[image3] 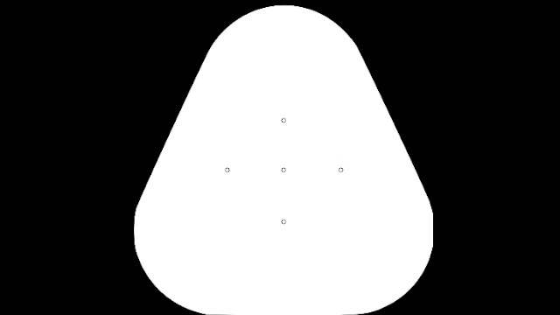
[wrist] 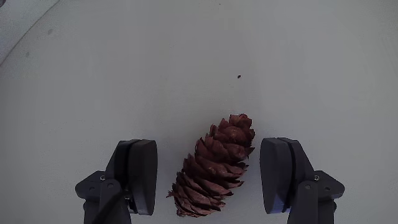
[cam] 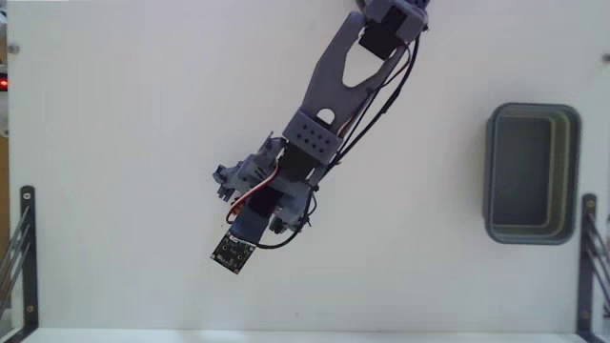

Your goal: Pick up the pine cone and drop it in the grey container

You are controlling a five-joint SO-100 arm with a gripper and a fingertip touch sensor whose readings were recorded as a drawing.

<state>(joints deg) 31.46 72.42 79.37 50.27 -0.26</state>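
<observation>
Your gripper (wrist: 211,177) sits at the bottom of the wrist view with its two dark fingers (wrist: 142,175) spread wide, one at lower left and one at lower right. Between them, touching neither, the pine cone (wrist: 214,167) lies tilted on the white table (wrist: 199,56), just below centre. In the fixed view your arm (cam: 324,105) reaches from the top edge toward centre-left, hiding the cone. Well apart, at the right edge, you see the grey container (cam: 531,173).
</observation>
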